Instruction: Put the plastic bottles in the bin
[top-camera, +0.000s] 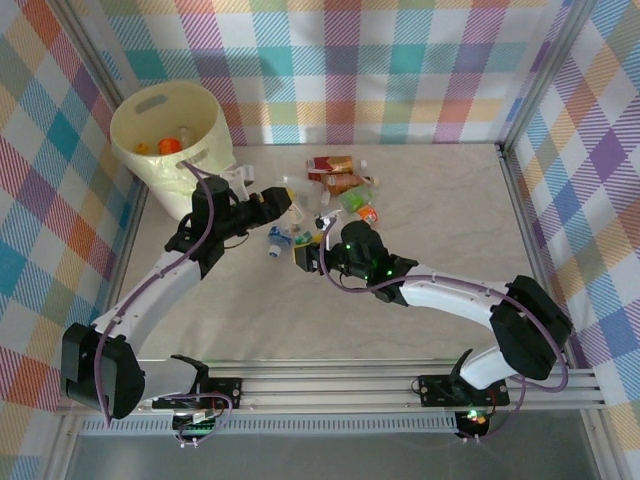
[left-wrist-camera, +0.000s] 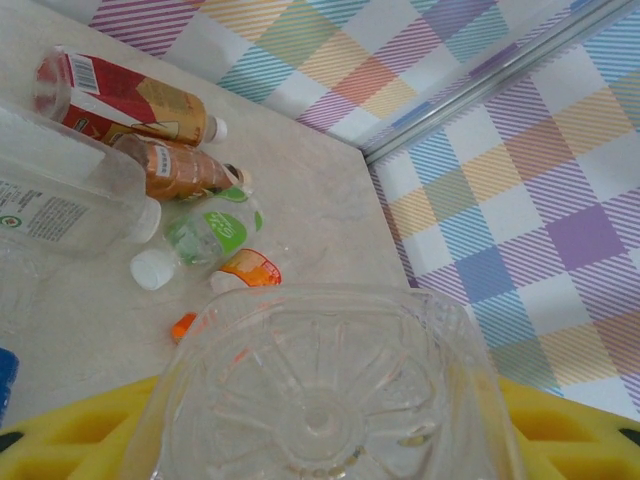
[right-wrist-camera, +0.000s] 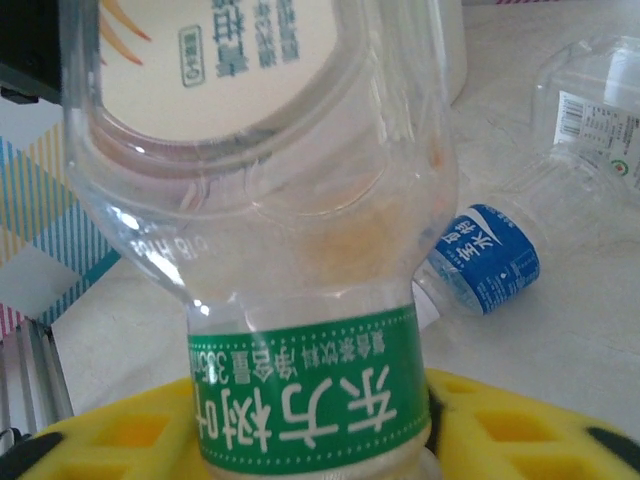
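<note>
Your small plastic bottles (top-camera: 335, 190) lie in a loose heap on the pale marbled table (top-camera: 450, 220), a little toward twelve o'clock from its middle. Most are clear, with red, brown, green, orange or blue labels. The one large round pale-yellow translucent bin (top-camera: 150, 172) stands at the table's ten o'clock corner, with a slot handle near its rim. Orange caps show inside it, but you cannot count them.

The left gripper (top-camera: 288, 202) is at the heap's nine o'clock edge. Its yellow pads (left-wrist-camera: 70, 430) are closed against both sides of a clear star-based bottle (left-wrist-camera: 320, 400), which hides the fingertips. Past it in the left wrist view lie five bottles: one red-labelled bottle (left-wrist-camera: 120, 100), one brown-labelled bottle (left-wrist-camera: 175, 170), one green-labelled bottle (left-wrist-camera: 205, 235), one orange-labelled bottle (left-wrist-camera: 250, 270) and one big clear bottle (left-wrist-camera: 60, 190) cut off by the edge.

The right gripper (top-camera: 303, 256) is at the heap's six o'clock. A clear green-banded bottle (right-wrist-camera: 300, 400) sits between its pads, but you cannot tell whether they are pressing it. Beside it lies one blue-labelled bottle (right-wrist-camera: 490, 260).
</note>
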